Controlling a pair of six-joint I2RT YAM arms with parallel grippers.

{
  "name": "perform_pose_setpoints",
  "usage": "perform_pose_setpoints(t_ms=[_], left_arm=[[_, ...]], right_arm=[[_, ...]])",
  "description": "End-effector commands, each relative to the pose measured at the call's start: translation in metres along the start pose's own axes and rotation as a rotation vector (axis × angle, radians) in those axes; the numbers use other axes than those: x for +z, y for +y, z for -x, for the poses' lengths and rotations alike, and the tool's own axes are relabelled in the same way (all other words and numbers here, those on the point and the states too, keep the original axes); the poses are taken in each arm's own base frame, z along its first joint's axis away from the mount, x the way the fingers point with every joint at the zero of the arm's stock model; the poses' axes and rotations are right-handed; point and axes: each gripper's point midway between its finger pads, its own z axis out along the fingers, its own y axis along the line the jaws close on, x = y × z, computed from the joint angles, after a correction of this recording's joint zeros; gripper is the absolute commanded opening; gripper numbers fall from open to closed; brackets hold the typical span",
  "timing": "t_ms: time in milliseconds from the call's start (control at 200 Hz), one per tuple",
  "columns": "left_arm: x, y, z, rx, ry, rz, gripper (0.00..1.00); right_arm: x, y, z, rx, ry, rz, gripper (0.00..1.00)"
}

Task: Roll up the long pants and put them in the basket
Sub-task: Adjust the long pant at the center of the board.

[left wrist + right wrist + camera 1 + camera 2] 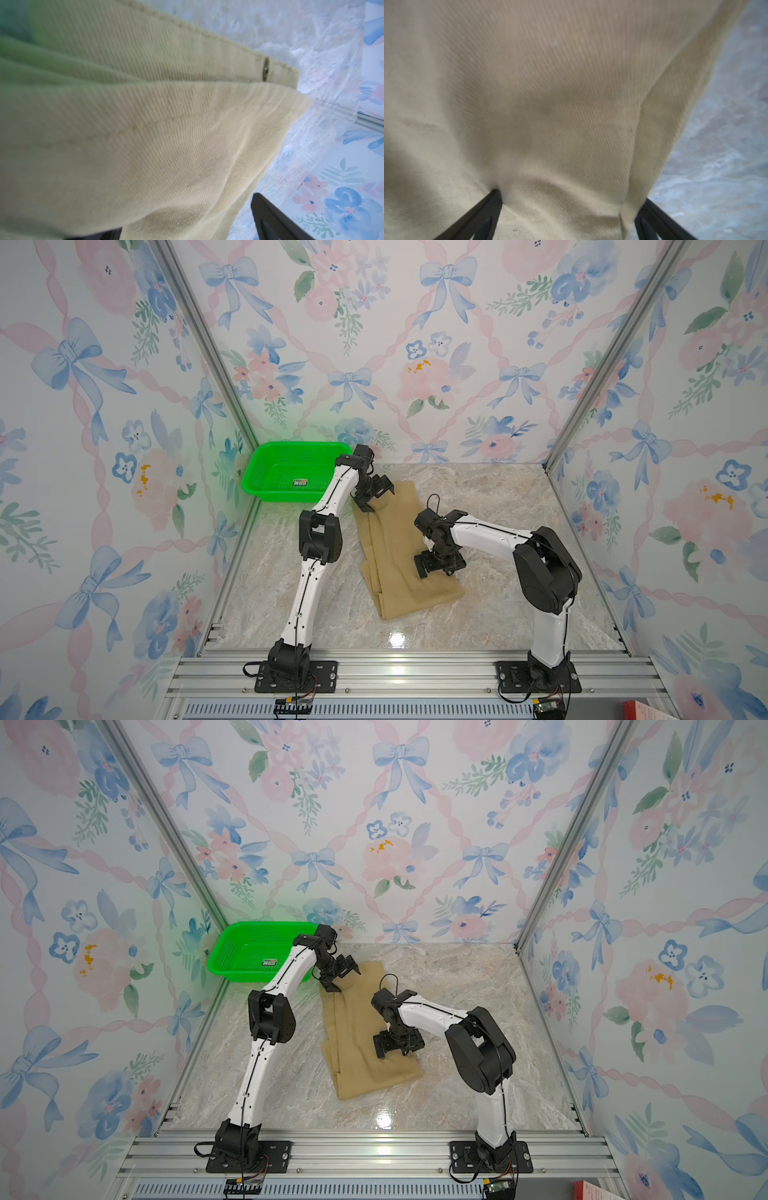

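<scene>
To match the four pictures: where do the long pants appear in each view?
Top view: long pants at the centre, on the marble table.
Top view: long pants at the centre, on the marble table.
Left wrist: long pants cover most of the picture.
Right wrist: long pants cover nearly all of it.
Shared landmark: the marble table beside them, in every view.

Bare marble table [498,497] lies open right of the long pants [390,547] and along the near edge, while the green basket [257,472] blocks the far left corner beside the left arm [336,491].
</scene>
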Motion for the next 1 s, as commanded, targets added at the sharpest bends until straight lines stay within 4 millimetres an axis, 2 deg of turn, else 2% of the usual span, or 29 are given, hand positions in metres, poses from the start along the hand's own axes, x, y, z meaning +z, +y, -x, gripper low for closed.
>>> perform_pose_setpoints(t_ms=[0, 105, 145, 185, 255, 280, 395, 485, 590, 690, 756, 771, 816, 871, 991], left_arm=[[0.003, -0.011, 0.052, 0.023, -0.155, -0.096, 0.99], [-0.008, -0.035, 0.070, 0.015, -0.190, -0.233, 0.99], [-0.015, -0.046, 0.073, 0.026, -0.200, -0.280, 0.99], [-0.026, -0.057, 0.074, 0.040, -0.209, -0.312, 0.99], [-0.051, -0.075, 0.065, 0.070, -0.203, -0.354, 0.99], [-0.066, -0.080, 0.060, 0.081, -0.201, -0.357, 0.99], [-0.120, -0.091, 0.019, 0.089, -0.137, -0.347, 0.99], [-0.149, -0.075, -0.022, 0.075, -0.133, -0.267, 0.99], [-0.170, -0.052, -0.071, -0.016, -0.133, -0.310, 0.99], [-0.158, -0.011, -0.125, -0.156, -0.049, -0.342, 0.99], [-0.147, 0.018, -0.163, -0.172, -0.028, -0.283, 0.99], [-0.153, 0.022, -0.173, -0.162, -0.035, -0.282, 0.99], [-0.147, 0.039, -0.196, -0.176, -0.024, -0.255, 0.99], [-0.138, 0.059, -0.218, -0.203, -0.012, -0.240, 0.99], [-0.122, 0.097, -0.250, -0.269, 0.028, -0.218, 0.95]], right_arm=[[0.005, 0.030, -0.008, -0.001, 0.060, 0.062, 1.00], [-0.003, 0.051, 0.003, -0.036, 0.025, 0.105, 1.00], [-0.008, 0.062, 0.008, -0.072, 0.010, 0.138, 1.00], [-0.013, 0.065, 0.013, -0.101, -0.006, 0.129, 1.00], [-0.030, 0.061, 0.029, -0.143, -0.068, 0.102, 1.00], [-0.039, 0.059, 0.035, -0.150, -0.101, 0.099, 1.00], [-0.080, 0.034, 0.060, -0.178, -0.256, 0.002, 1.00], [-0.092, 0.011, 0.071, -0.167, -0.289, -0.067, 1.00], [-0.081, -0.003, 0.086, -0.131, -0.254, -0.067, 1.00], [-0.067, -0.008, 0.103, -0.110, -0.230, -0.063, 1.00], [-0.062, -0.009, 0.112, -0.082, -0.221, -0.036, 1.00], [-0.061, -0.009, 0.114, -0.075, -0.217, -0.032, 1.00], [-0.060, -0.010, 0.119, -0.057, -0.219, -0.025, 1.00], [-0.061, -0.011, 0.124, -0.040, -0.230, -0.014, 1.00], [-0.066, -0.010, 0.128, -0.019, -0.241, 0.005, 1.00]])
